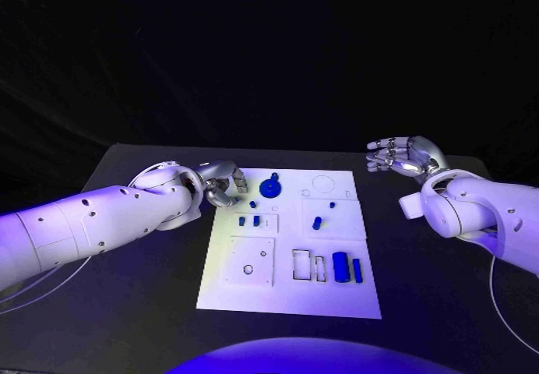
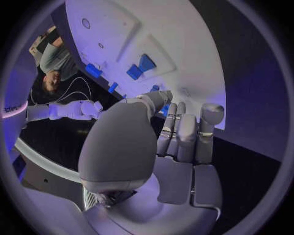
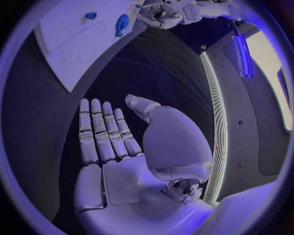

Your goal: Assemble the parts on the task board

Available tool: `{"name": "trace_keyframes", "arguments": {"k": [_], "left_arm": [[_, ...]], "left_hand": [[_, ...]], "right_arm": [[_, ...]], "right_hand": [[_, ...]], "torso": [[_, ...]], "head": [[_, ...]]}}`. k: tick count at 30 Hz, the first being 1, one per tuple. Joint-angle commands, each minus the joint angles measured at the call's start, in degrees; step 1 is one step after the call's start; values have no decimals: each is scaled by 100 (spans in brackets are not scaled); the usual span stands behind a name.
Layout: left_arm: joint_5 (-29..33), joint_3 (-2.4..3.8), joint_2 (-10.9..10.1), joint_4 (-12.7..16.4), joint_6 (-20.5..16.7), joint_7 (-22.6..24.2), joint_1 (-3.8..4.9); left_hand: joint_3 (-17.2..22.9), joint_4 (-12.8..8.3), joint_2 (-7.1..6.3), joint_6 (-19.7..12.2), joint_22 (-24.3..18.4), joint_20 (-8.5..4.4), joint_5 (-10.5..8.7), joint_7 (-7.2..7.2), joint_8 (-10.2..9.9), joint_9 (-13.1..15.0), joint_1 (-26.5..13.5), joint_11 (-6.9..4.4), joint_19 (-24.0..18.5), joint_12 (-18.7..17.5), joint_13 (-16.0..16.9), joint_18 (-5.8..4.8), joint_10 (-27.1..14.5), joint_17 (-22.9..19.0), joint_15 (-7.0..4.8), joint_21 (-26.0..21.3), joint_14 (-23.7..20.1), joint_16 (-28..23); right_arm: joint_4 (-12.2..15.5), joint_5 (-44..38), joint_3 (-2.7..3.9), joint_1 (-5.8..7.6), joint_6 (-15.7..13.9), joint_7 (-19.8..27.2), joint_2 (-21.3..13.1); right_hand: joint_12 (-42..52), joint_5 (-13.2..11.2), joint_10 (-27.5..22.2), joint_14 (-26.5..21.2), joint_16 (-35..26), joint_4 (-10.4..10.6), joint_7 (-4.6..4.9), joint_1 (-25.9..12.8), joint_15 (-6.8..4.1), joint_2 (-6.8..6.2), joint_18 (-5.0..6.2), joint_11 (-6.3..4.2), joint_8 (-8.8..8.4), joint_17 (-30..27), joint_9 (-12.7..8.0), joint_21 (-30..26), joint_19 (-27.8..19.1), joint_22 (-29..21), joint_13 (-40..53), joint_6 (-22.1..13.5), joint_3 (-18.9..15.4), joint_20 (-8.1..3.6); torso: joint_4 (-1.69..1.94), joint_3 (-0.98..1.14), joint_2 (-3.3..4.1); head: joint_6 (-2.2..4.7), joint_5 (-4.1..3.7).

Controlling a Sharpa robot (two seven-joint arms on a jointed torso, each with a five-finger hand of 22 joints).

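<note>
The white task board (image 1: 230, 284) lies mid-table with several blue parts on it. A round blue part (image 1: 271, 187) sits near the board's far edge, with small blue pieces (image 1: 256, 220) behind it towards me. A blue cylinder (image 1: 340, 266) and a thin bar (image 1: 357, 270) lie beside the near right recesses. My left hand (image 1: 225, 184) hovers at the board's far left corner, fingers half bent, holding nothing. The left wrist view shows its fingers (image 2: 183, 132) reaching over the board edge (image 2: 183, 39). My right hand (image 1: 402, 154) is off the board at the far right, fingers spread, empty (image 3: 116, 142).
Black table (image 1: 135, 312) surrounds the board. Two more small blue pieces (image 1: 318, 222) stand in the middle right panel. The right wrist view shows the board's corner (image 3: 73, 44), the round blue part (image 3: 121, 24) and my left hand (image 3: 160, 12) beyond it.
</note>
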Motion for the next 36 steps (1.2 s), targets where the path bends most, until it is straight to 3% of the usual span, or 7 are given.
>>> {"name": "trace_keyframes", "arguments": {"k": [1, 6, 11, 18, 22, 30, 36], "left_arm": [[1491, 39, -106, 42, -465, 582, 9], [3116, 77, -302, 149, -549, 1141, 21], [4522, 91, -481, 322, -420, 1559, 26], [6164, 95, -683, 649, 8, 2031, 24], [6772, 95, -790, 821, 231, 2238, 19], [7105, 94, -867, 952, 257, 2425, 15], [7179, 93, -862, 997, 250, 2469, 14]], "left_hand": [[79, 6, -14, 43, -286, -2, -14, 9, 25, 5, 13, 6, -212, 18, -23, 165, 36, -356, -1, -182, -176, -149], [128, 46, 25, 82, -887, -11, -19, 15, 49, 15, -84, 5, -614, 48, -86, 277, 71, -1450, -11, -604, -705, -703], [43, 52, 89, 139, -927, -52, -27, -42, 110, 52, -154, -68, -566, 240, -50, 274, 302, -1524, -65, -660, -656, -762], [-181, 165, 121, 126, -1440, -74, -27, -71, 133, 81, -361, -107, -843, 370, -20, 352, 370, -2102, -87, -1075, -919, -1057], [-459, 313, 136, 83, -1711, -67, -22, -79, 137, 102, -533, -111, -956, 439, -14, 356, 372, -2448, -83, -1469, -1230, -1417], [-526, 314, 169, 74, -1807, -81, -19, -91, 138, 111, -495, -133, -916, 493, -4, 357, 461, -2495, -100, -1599, -1241, -1489], [-531, 310, 170, 67, -1817, -83, -18, -89, 134, 110, -486, -134, -911, 497, -4, 356, 466, -2500, -102, -1612, -1243, -1497]], "right_arm": [[4, -554, 1, -4, 299, -44, -3], [52, -1600, 3, 1, 796, -298, -18], [162, -3085, 10, 47, 1262, -675, -43], [403, -5226, 22, 141, 1465, -1299, -75], [557, -6184, 24, 165, 1574, -1655, -64], [739, -6979, 20, 151, 1566, -1990, 59], [680, -7229, 13, 116, 1487, -2168, 260]], "right_hand": [[53, -43, 201, 406, 273, -158, 354, 134, -128, 2, 79, -122, 92, 38, 13, 196, 338, 52, -15, 200, 112, -126], [-69, -98, 797, 1594, 698, -373, 151, 294, -519, 84, 61, -396, 189, 270, 6, 1034, 1126, 577, -28, 661, 38, -585], [-506, -113, 1457, 2792, 1287, -514, -51, 300, -860, 124, 44, -610, 109, 832, -88, 2401, 1491, 1652, -17, 1076, -96, -948], [-896, -169, 1781, 3362, 2382, -481, -151, 30, -954, -81, 57, -688, 0, 1740, -136, 3220, 1686, 2305, 19, 1255, 26, -1004], [-1139, -240, 1678, 3507, 3741, -404, -137, -110, -919, -250, -116, -656, -38, 3120, -132, 4367, 2121, 3367, 19, 1286, 89, -972], [-1365, -267, 1539, 3627, 5132, -314, -79, -137, -844, -398, -345, -593, -143, 4518, -132, 5770, 2644, 4692, 18, 1170, 160, -904], [-1409, -268, 1508, 3646, 5427, -303, -55, -100, -818, -410, -395, -571, -169, 4802, -126, 6079, 2744, 4990, 20, 1139, 198, -879]], "torso": [[-2, 4, -4], [-3, 3, -1], [1, -9, -2], [-7, -13, 0], [0, -11, 3], [-3, -5, -1], [3, -5, 2]], "head": [[17, -4], [46, -24], [89, -157], [131, -323], [153, -370], [161, -350], [176, -352]]}}
